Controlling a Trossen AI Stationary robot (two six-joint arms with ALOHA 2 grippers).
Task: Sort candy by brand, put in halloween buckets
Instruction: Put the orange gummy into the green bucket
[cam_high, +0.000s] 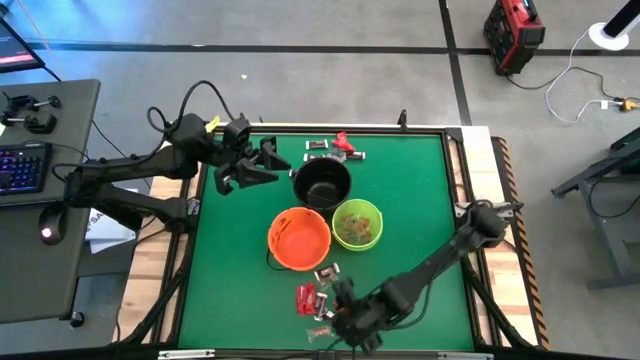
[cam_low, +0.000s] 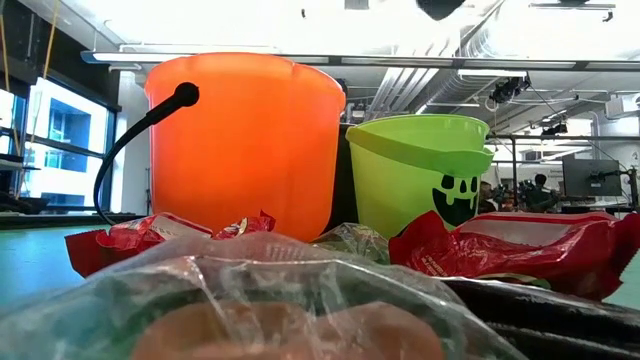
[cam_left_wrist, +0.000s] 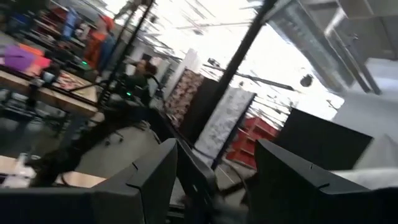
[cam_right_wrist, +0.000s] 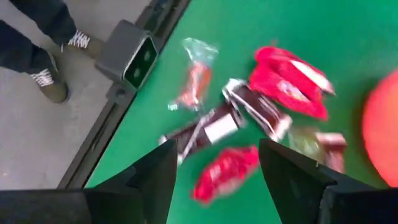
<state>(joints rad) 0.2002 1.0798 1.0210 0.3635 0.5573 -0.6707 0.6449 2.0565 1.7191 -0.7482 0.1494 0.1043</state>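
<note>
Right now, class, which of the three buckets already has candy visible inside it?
The lime green bucket: pale sweets show on its bottom. The orange bucket beside it and the black bucket farther back look empty from above.

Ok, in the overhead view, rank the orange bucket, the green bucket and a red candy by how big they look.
1. orange bucket, slightly ahead of the green
2. green bucket, nearly alike
3. red candy, far smaller

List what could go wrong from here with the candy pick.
The right gripper hangs open over a tight heap: red wrappers touch a dark brown and silver piece, so it may grab two brands together. The orange bucket stands close beside the pile; a sweep could knock it.
</note>
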